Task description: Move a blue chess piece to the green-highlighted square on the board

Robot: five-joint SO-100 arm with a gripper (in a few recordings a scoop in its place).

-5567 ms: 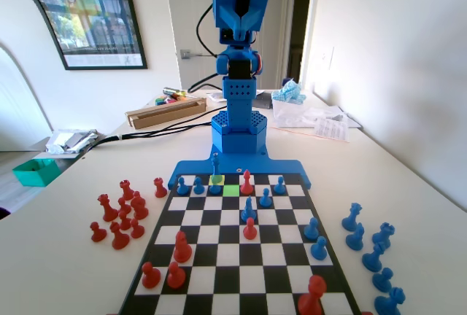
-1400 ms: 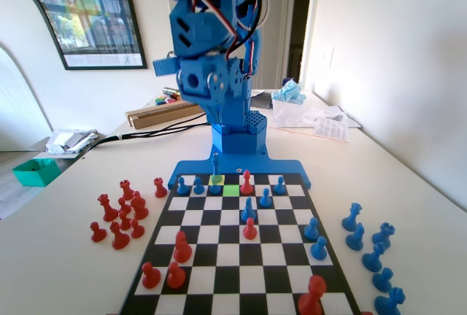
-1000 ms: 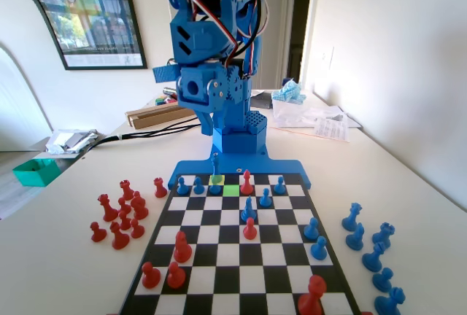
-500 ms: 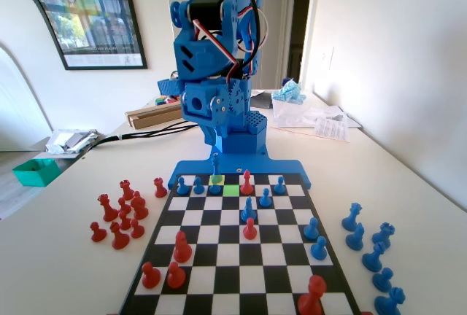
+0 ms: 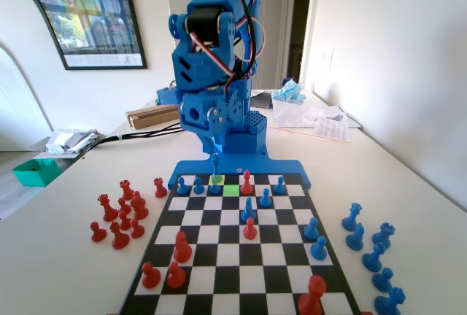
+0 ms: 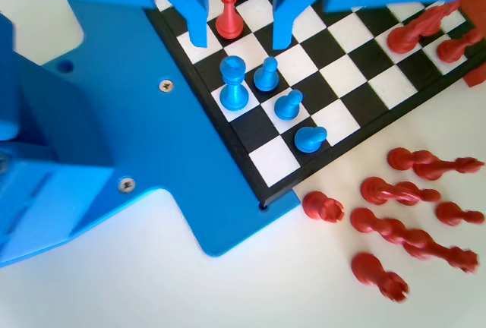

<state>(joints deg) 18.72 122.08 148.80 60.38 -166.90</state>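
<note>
In the wrist view we see the gripper [image 6: 239, 28] with its two blue plastic jaws spread apart and nothing between them except a slim red piece [image 6: 228, 11] that stands on the board [image 6: 357, 70] below. The jaws are flat, straight and smooth. Just below the gripper in this view stands the blue chess piece [image 6: 233, 83], a glossy plastic figure with a round base and a narrow top, on a square at the board's edge next to the blue base [image 6: 144, 153]. Three short round-headed blue pawns [image 6: 288, 105] stand beside it.

In the fixed view the gripper [image 5: 213, 142] hangs above the blue chess piece [image 5: 215, 175], close to its top. The green-highlighted square [image 5: 230, 190] lies just beside this piece, one row nearer the camera.
</note>
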